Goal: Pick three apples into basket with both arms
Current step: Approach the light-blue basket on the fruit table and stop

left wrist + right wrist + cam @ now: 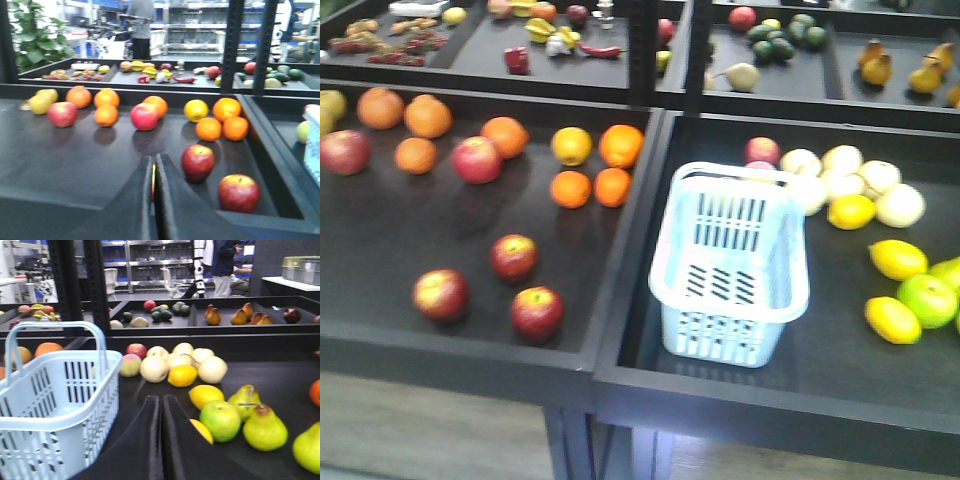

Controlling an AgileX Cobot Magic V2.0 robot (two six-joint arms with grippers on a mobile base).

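3 red apples (514,256) sit loose left of the empty basket (665,285); L gripper (154,167) & R gripper (160,405) both pressed together, holding nothing; apples prob firm, smooth, roll-prone, mid-weight, so pinch across the widest middle.

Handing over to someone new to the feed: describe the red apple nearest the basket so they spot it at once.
Look in the black left tray, beside the right tray holding the pale blue basket. Three dark red apples sit at its front, apart from the oranges behind. The target apple is the frontmost and rightmost of them, closest to the basket.
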